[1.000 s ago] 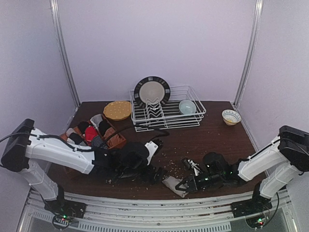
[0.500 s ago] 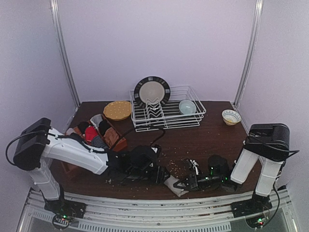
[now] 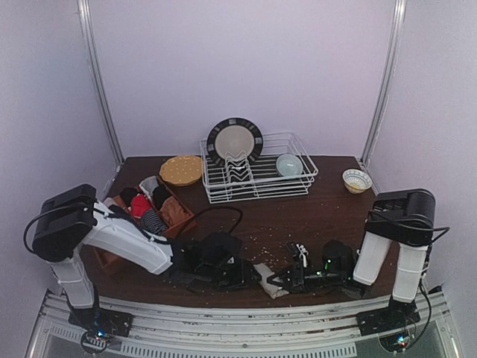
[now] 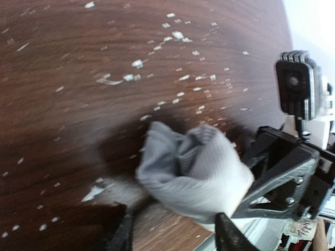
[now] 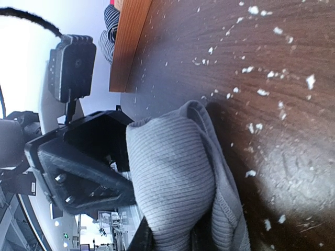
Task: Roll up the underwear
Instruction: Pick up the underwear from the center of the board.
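A: Where is the grey-beige underwear (image 4: 191, 172) found?

B: It is seen bunched into a loose, ribbed bundle on the tabletop (image 3: 328, 216), at the near edge, between the two arms. The remaining underwear (image 3: 145, 207) is piled in the wooden box (image 3: 182, 221), well apart at the left.

A: How are the end effectors set?

B: The right end effector (image 5: 171, 238) is clamped narrowly on one end of the bundle, and cloth is seen pinched between its fingers. The left end effector (image 4: 175, 238) is set half-wide around the opposite end. One finger (image 4: 226, 234) is touched by the cloth and the other is seen just clear, so nothing is judged to be gripped there.

A: How is the cloth expected to handle?

B: It is judged light, soft and limp, with no stiffness to hold a shape. A roll is likely to be sprung open once released. The ribbed knit is expected to be grippy rather than slippery, and nothing fragile is involved.

A: Where is hold best taken?

B: The thick folded mass is preferred over a single loose edge, since a thin hem may be pulled out and the layers undone. With one end pinned, the free end is best taken across its full thickness. Crumbs (image 4: 136, 64) scattered on the wood may be caught in the folds.
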Robot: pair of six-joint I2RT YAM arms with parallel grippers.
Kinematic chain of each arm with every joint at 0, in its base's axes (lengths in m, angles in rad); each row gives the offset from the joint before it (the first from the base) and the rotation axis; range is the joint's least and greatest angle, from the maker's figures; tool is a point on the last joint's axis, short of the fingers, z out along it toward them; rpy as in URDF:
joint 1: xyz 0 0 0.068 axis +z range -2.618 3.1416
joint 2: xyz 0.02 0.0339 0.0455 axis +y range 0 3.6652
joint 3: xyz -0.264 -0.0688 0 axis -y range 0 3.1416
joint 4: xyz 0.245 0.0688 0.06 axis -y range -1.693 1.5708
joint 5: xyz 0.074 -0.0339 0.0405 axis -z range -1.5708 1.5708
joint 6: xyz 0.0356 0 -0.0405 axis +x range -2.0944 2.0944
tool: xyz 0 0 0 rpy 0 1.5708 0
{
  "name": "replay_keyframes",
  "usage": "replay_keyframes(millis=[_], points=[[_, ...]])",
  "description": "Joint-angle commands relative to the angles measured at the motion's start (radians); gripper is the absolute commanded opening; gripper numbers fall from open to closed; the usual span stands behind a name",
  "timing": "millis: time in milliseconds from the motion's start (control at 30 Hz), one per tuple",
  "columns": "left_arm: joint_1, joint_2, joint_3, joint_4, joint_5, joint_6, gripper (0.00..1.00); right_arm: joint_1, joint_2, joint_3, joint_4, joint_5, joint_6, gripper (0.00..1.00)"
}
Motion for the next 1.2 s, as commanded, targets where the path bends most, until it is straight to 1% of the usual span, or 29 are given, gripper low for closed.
replay_keyframes(millis=[0,67,167,267,433,733,767,800,900,933,1000,1033,1067,1167], points=[[0.004,0.064,-0.024,0.174,0.055,-0.126,0.6,0.002,0.043,-0.03,-0.125,0.088,-0.015,0.0],[0.004,0.094,-0.011,0.191,0.064,-0.138,0.64,0.003,0.042,-0.035,-0.119,0.089,-0.014,0.0],[0.011,0.137,0.005,0.231,0.076,-0.152,0.64,0.003,0.052,-0.034,-0.108,0.089,-0.013,0.0],[0.016,0.166,0.015,0.233,0.075,-0.174,0.6,0.004,0.067,-0.036,-0.085,0.084,-0.007,0.0],[0.027,0.21,-0.004,0.305,0.056,-0.226,0.53,0.006,0.084,-0.035,-0.052,0.067,-0.011,0.0],[0.042,0.283,0.014,0.401,0.07,-0.248,0.22,0.019,0.088,-0.01,-0.047,0.025,-0.037,0.0],[0.043,0.282,0.008,0.417,0.065,-0.249,0.14,0.02,0.089,-0.007,-0.045,0.021,-0.039,0.0],[0.045,0.281,-0.002,0.433,0.061,-0.243,0.0,0.022,0.085,-0.005,-0.042,0.017,-0.042,0.0],[0.049,0.252,-0.024,0.442,0.037,-0.215,0.0,0.026,0.048,-0.005,-0.051,0.011,-0.056,0.0],[0.051,0.232,-0.034,0.434,0.024,-0.2,0.0,0.025,0.023,-0.005,-0.071,0.008,-0.066,0.08],[0.055,0.183,-0.061,0.392,-0.013,-0.172,0.0,0.026,-0.047,-0.001,-0.144,0.002,-0.093,0.31],[0.056,0.156,-0.076,0.368,-0.035,-0.157,0.0,0.027,-0.09,0.005,-0.212,0.001,-0.121,0.48],[0.059,0.132,-0.087,0.346,-0.05,-0.144,0.0,0.029,-0.142,0.013,-0.276,0.0,-0.144,0.57],[0.068,0.068,-0.103,0.26,-0.083,-0.099,0.0,0.04,-0.296,0.054,-0.507,0.006,-0.23,0.71]])
